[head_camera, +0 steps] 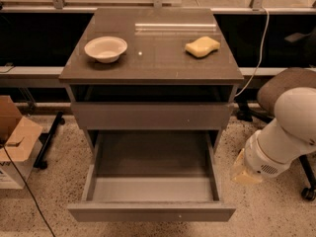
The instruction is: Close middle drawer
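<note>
1. The middle drawer (150, 212) stands pulled far out of the cabinet (74, 90). Its slim front panel is nearest the camera and its pale grey floor is bare.
2. The hand (243, 170) hangs low to the right of the drawer, near its right wall but apart from it. I cannot tell whether it is open or closed, and nothing shows in its grasp.
3. The step in hand looks to be the approach: swing wide round the front right corner, not across it.
4. Press near the panel's middle, by the pale dot (178, 215), and push straight back so the drawer does not skew.
5. Push steadily and ease off late, sparing the bowl (105, 48) and sponge (202, 46) on the top surface (158, 63) a jolt.
</note>
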Robot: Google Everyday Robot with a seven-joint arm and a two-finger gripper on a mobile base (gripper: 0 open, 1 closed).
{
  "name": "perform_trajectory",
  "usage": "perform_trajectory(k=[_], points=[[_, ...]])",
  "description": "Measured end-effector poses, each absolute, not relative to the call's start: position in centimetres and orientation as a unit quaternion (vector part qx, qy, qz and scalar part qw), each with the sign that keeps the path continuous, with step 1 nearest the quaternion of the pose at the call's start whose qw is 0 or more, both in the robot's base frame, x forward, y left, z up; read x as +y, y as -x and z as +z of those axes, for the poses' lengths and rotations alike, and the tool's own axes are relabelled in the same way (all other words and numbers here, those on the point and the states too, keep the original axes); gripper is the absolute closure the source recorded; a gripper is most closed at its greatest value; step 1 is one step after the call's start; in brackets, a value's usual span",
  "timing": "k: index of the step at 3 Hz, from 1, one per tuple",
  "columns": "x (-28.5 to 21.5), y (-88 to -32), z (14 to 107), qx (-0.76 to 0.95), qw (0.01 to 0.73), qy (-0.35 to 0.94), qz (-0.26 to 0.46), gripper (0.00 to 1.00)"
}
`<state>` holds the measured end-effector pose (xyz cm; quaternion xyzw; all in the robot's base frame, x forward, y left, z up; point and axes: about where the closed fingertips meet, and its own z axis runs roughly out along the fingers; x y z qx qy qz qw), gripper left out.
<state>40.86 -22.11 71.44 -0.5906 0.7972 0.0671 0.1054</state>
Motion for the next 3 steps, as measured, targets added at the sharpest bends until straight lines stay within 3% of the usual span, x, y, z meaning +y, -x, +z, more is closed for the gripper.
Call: perform_trajectory(k=[1, 3], points=[[-22.6, -39.6, 65.7, 0.813, 0.071, 0.568, 0.104, 1.0], [-22.0, -39.3, 63.7, 0.817, 0.061, 0.563, 0.111, 1.0]])
